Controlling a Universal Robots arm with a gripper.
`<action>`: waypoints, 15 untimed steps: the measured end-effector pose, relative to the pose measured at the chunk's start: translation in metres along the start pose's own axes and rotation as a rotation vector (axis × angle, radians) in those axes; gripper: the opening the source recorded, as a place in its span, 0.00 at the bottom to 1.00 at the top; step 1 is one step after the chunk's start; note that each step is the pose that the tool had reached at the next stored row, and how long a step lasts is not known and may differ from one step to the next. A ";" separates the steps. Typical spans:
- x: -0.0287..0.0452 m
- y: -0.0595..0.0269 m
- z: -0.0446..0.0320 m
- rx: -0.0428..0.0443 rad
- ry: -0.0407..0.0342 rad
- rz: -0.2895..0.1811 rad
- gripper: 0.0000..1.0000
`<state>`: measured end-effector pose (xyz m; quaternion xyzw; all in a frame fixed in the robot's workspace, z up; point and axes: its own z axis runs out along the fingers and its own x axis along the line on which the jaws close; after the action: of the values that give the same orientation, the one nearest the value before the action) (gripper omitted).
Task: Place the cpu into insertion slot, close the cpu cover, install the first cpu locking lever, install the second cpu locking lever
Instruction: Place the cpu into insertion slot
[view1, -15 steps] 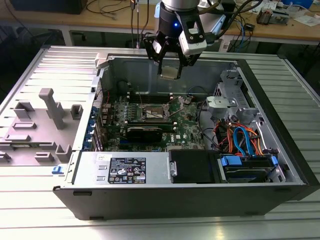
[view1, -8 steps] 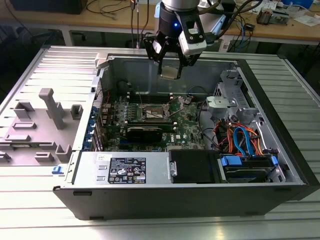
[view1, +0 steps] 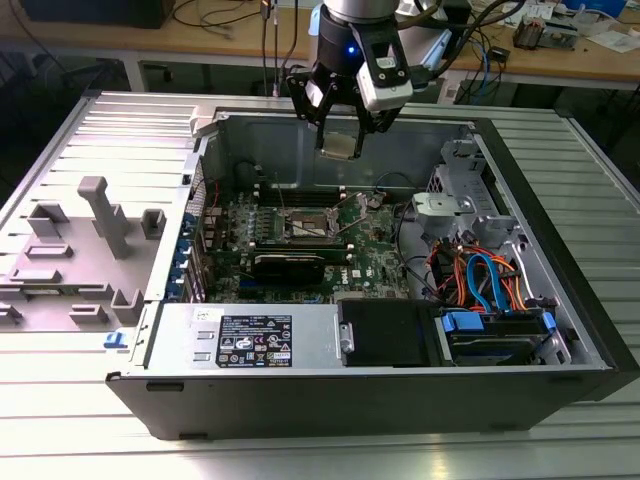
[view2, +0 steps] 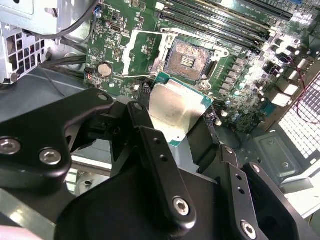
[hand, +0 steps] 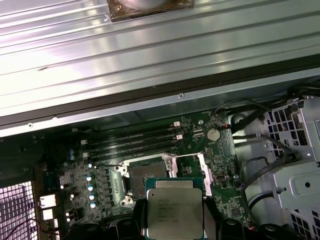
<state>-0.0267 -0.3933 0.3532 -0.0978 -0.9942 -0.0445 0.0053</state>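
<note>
Black two-fingered hand (view1: 340, 138) hung high over the open black computer case (view1: 380, 400) on the ribbed metal bench (view1: 60, 440), close to the case's far wall. Pinched shut on the small flat square cpu with the dull silver top (view1: 340, 147), gripping two opposite edges, metal face turned up toward the wrist. Not yet seated: clear air between chip and green circuit board (view1: 375, 245).

Square insertion slot with dark centre and silvery rim (view2: 187, 59) about mid-board, bare and uncovered, lying below the hand and a little toward the case's near wall. No long axis to speak of on a square chip; sides roughly parallel with the slot's in the first wrist view.

Thin silvery cpu cover (view2: 131, 50) standing open, folded clear to one side of the slot. Long black memory slots (hand: 135, 142) close along the slot's far edge. Coloured cables (view1: 480, 275) and grey drive cage (view1: 450, 205) well apart, toward the case's end at the exterior view's right. Nothing standing over the slot, by the look of it.
</note>
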 end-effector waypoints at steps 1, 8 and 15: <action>0.0000 0.0000 0.0001 0.0000 -0.0002 0.001 0.55; 0.0000 -0.0001 0.0006 -0.0003 -0.0013 0.015 0.55; -0.0001 -0.0002 0.0017 -0.0012 -0.0079 0.088 0.55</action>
<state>-0.0267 -0.3934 0.3515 -0.1417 -0.9889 -0.0445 0.0033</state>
